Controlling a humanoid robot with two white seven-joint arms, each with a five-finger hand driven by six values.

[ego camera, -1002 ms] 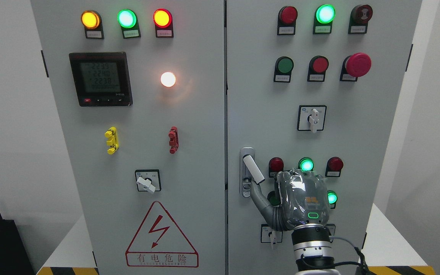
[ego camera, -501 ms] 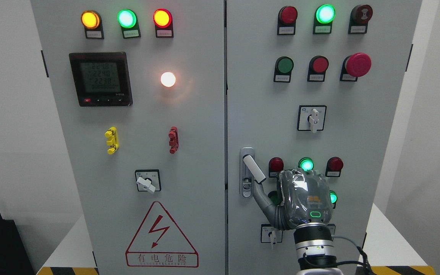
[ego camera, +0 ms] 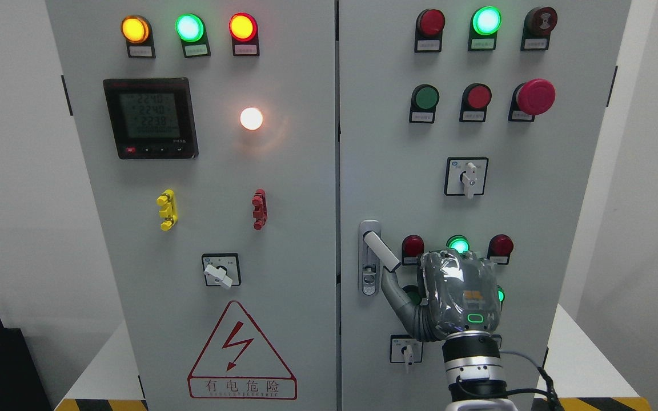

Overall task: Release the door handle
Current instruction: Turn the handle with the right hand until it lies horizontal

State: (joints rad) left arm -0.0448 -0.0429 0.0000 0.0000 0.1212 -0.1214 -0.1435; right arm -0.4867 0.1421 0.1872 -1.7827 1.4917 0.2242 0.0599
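Note:
The silver door handle (ego camera: 378,249) sits on the right cabinet door near its left edge. Its white lever is swung out, slanting down to the right. My right hand (ego camera: 459,294) comes up from the bottom edge, back facing the camera, just right of and below the lever. Its grey thumb (ego camera: 393,288) stretches up-left and touches the lever's free end from underneath. Nothing wraps around the lever, and the hand is closed. The other fingers are hidden behind the back of the hand. The left arm is out of view.
Red and green lamps (ego camera: 458,245) and a small selector switch (ego camera: 405,349) crowd the door around my hand. Above are a rotary switch (ego camera: 466,176) and a red mushroom stop button (ego camera: 534,97). The left door carries a meter (ego camera: 151,118) and a hazard sign (ego camera: 241,354).
My right hand has drifted slightly right and up. The lever's free end has swung a little further to the right with the thumb beneath it.

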